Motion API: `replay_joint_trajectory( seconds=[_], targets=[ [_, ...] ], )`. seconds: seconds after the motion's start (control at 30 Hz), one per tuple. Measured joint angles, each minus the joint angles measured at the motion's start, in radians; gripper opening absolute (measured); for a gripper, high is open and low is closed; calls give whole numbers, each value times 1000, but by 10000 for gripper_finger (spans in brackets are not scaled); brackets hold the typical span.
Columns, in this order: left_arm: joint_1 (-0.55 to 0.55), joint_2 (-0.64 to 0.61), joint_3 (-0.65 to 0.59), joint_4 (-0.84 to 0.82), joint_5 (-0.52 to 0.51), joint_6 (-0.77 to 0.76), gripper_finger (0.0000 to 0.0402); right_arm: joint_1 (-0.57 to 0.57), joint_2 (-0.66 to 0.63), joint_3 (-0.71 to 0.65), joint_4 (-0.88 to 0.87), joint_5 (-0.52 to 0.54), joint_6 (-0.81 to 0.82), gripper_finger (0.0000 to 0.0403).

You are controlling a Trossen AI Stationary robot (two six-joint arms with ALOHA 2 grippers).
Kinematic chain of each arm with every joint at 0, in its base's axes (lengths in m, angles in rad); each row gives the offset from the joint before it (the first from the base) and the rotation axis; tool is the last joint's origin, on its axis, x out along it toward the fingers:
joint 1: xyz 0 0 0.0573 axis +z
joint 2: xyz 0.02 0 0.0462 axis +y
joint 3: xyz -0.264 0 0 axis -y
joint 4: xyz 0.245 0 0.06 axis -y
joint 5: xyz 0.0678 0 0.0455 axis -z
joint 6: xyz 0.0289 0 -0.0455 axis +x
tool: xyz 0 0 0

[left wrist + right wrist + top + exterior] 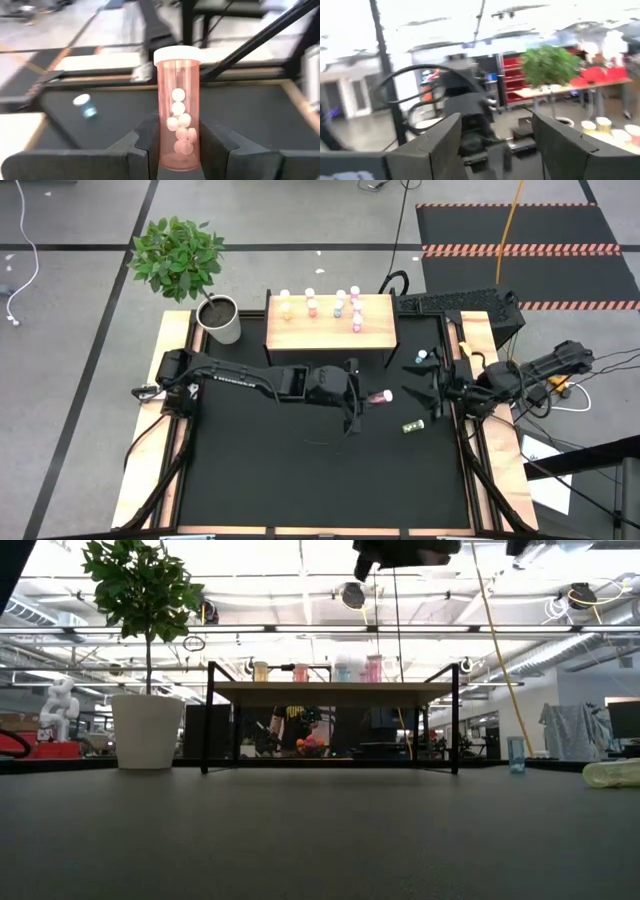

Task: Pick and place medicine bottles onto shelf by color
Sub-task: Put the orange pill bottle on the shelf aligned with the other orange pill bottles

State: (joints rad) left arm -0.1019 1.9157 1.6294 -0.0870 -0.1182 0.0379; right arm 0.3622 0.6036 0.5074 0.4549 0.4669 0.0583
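The wooden shelf (310,332) stands at the table's far side with several bottles (337,304) upright on its top, also visible in the low view (372,668). My left gripper (365,396) hovers near the table's middle, shut on a pink bottle (177,120) with a white cap (177,54). My right gripper (418,380) is near the right edge, open and empty (495,145). A blue bottle (422,356) stands on the mat beside it. A yellowish bottle (412,426) lies on its side on the mat. My left gripper pinches the pink bottle's bottom end (172,150) between its two fingers (147,140). The fingers come roughly level from the table's left and lie along the bottle. Its capped end (388,395) sticks out past the fingertips toward the right, clear of the mat.
A white pot with a green plant (220,318) stands left of the shelf. A dark keyboard-like block (455,302) sits at the back right. Wooden rails (150,450) edge the black mat, which has open room toward the near side.
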Motion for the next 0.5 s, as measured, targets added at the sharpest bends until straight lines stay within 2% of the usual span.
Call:
replay_joint_trajectory(
  seconds=[0.13, 0.3, 0.37, 0.5],
  targets=[
    [29, -7, -1, 147, 151, -31, 104, -9, 15, 105, -140, -60, -60, 240],
    [78, -7, 1, 305, 324, -79, 104, -46, 100, 398, -487, -80, -125, 240],
    [98, -7, 1, 347, 356, -99, 104, -63, 143, 529, -645, -83, -105, 240],
    [133, -7, 1, 397, 389, -112, 104, -104, 229, 742, -938, -154, -40, 240]
  ],
)
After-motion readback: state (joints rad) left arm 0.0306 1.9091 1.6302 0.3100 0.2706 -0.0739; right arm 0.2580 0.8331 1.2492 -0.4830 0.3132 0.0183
